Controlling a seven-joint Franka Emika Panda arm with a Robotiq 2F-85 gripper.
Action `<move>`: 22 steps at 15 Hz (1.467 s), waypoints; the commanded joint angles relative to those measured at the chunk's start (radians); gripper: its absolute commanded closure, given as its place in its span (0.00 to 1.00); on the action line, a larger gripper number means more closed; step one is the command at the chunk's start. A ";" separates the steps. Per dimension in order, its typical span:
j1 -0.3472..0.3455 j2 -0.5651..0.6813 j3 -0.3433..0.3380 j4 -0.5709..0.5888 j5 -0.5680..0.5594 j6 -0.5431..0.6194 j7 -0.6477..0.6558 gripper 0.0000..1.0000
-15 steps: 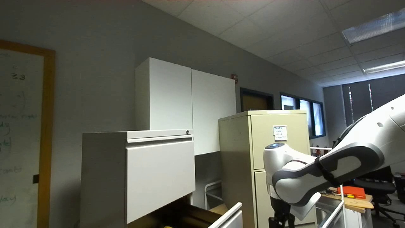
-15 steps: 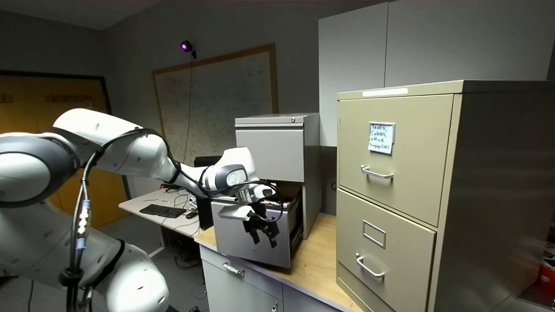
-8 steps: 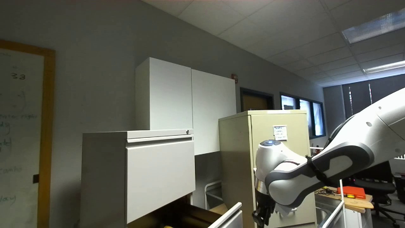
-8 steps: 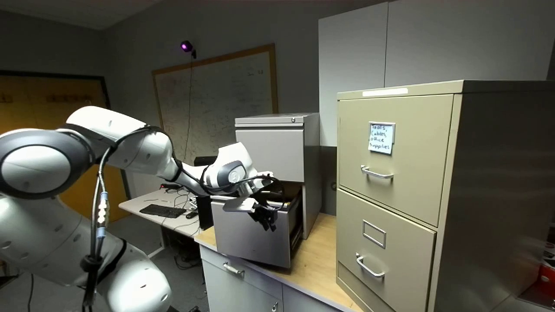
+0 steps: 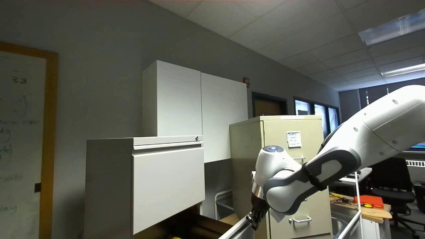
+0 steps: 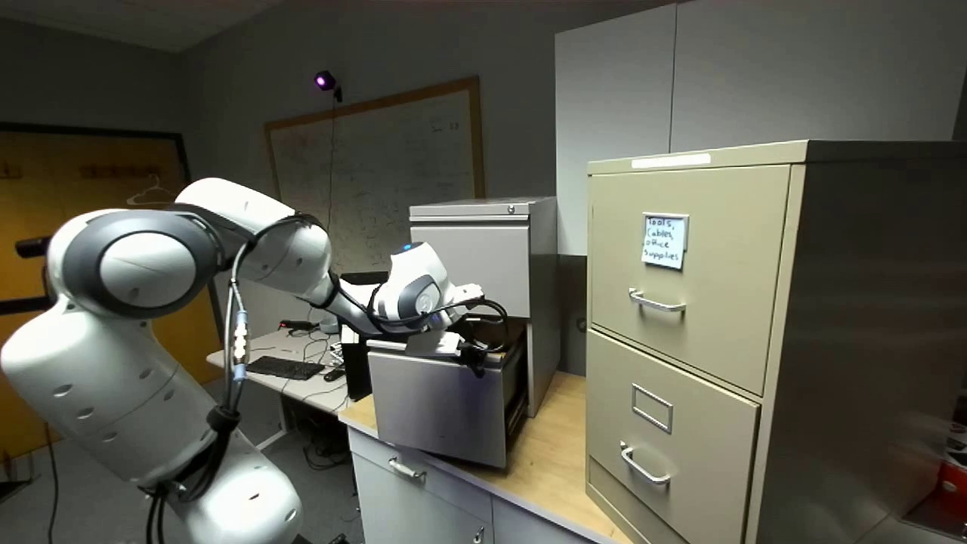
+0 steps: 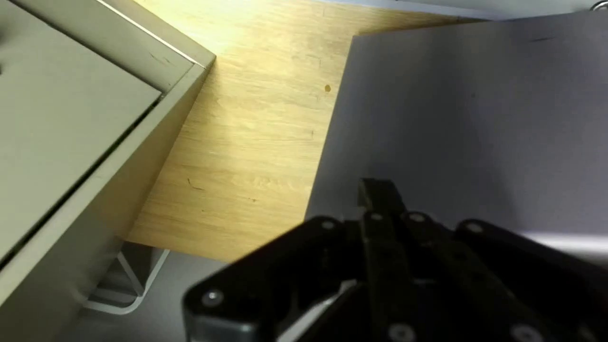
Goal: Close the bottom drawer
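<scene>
The bottom drawer (image 6: 434, 408) of the light grey cabinet is pulled out, its interior showing behind the front. Its pale front (image 5: 244, 230) reaches the lower edge of an exterior view. My gripper (image 6: 477, 364) is by the top edge of that front, near the corner on the beige cabinet's side. In the wrist view the gripper (image 7: 380, 192) has its fingertips together, nothing between them, with the flat grey drawer front (image 7: 427, 123) beyond. Whether the tips touch the front I cannot tell.
A beige filing cabinet (image 6: 680, 347) stands beside the grey one on the wooden counter (image 6: 548, 461). The grey cabinet's upper drawer (image 6: 472, 268) sits flush above. A black cable loop (image 6: 495, 325) hangs off the wrist.
The gripper has come closer to the drawer front and up to its top edge, and its spread fingers have shut. The drawer stands where it was.
</scene>
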 commanded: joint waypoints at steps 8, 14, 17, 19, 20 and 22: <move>0.090 0.295 -0.055 0.247 0.232 0.053 -0.230 1.00; 0.096 0.359 -0.043 0.383 0.289 0.057 -0.335 1.00; 0.096 0.397 -0.044 0.448 0.357 0.059 -0.405 1.00; 0.095 0.432 -0.041 0.507 0.420 0.065 -0.457 1.00; 0.090 0.454 -0.038 0.527 0.447 0.052 -0.484 1.00; 0.081 0.495 -0.028 0.573 0.500 0.045 -0.533 1.00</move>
